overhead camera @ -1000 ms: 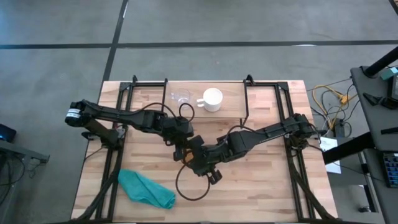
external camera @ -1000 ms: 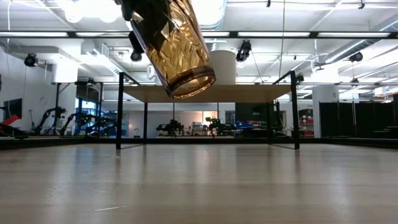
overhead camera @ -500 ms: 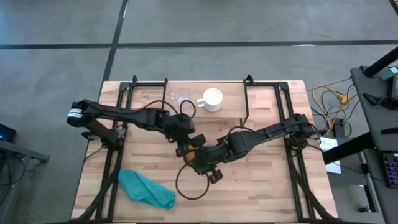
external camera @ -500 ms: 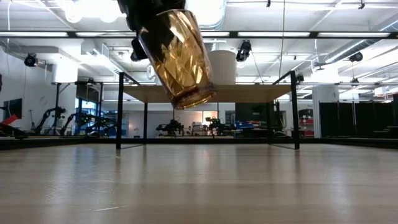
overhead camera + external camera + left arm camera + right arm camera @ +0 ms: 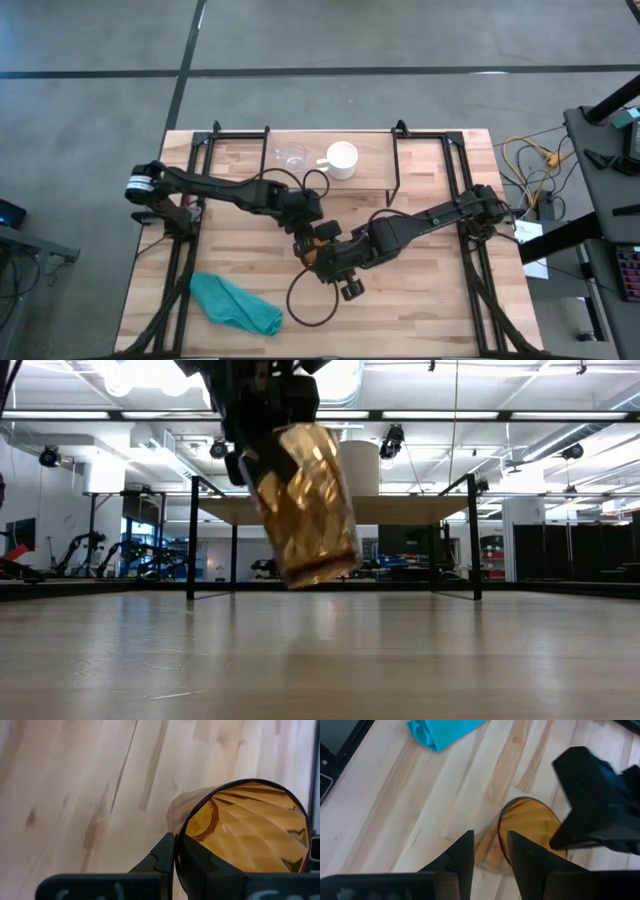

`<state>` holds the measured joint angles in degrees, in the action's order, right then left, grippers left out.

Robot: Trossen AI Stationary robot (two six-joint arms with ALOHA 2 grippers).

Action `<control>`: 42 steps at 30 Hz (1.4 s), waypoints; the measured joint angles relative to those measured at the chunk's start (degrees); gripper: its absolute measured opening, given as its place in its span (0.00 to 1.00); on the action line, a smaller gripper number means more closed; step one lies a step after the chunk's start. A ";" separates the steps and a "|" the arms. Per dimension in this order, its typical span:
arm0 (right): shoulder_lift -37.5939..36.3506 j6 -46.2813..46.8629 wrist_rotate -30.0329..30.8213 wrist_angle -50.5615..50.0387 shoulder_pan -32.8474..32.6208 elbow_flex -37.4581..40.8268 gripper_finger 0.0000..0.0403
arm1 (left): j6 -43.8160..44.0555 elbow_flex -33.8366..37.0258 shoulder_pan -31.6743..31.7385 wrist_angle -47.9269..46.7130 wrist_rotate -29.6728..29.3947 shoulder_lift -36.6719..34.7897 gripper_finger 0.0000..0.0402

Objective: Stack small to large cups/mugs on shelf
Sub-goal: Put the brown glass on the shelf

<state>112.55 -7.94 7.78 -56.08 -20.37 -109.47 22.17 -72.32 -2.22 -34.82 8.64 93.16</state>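
Observation:
The amber-brown patterned cup (image 5: 310,505) hangs tilted a little above the table's middle; it also shows in the high view (image 5: 324,234). My left gripper (image 5: 308,236) is shut on its rim. My right gripper (image 5: 490,855) is open and empty, its fingers close beside the cup (image 5: 527,827) and pointing toward the table's left. The white mug (image 5: 342,160) and the tiny clear glass cup (image 5: 291,155) stand on the shelf (image 5: 400,510) at the table's far side. My left gripper holds the cup's rim (image 5: 176,840), one finger (image 5: 197,865) inside the cup and one finger (image 5: 162,855) outside. It comes from above. The cup hangs below it, mouth up and base tipped sideways, clear of the table.
A teal cloth (image 5: 235,303) lies at the table's near left. A black cable loop (image 5: 305,295) hangs near the two grippers. The shelf's thin black legs (image 5: 190,540) stand on the table's far half.
My left gripper has gone down and toward the table's right edge with the amber cup. The cup has come lower, close above the table, and has turned more upright. My right gripper has shifted only a little.

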 joint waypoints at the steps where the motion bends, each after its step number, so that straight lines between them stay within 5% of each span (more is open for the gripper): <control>1: 0.00 0.36 0.05 -0.13 0.01 0.00 0.28 | -0.01 0.05 0.00 0.01 0.52 0.55 0.02; 31: -0.07 0.46 1.30 -0.93 0.01 -0.11 0.33 | 3.56 -0.43 0.15 3.69 1.84 5.05 0.02; 42: -0.07 1.29 0.86 -1.17 -0.02 -0.11 0.34 | 4.64 -0.48 0.37 4.54 2.83 5.87 0.15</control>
<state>112.49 -6.66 8.64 -57.25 -20.38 -109.58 26.81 -72.80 -1.85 -30.27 11.46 99.03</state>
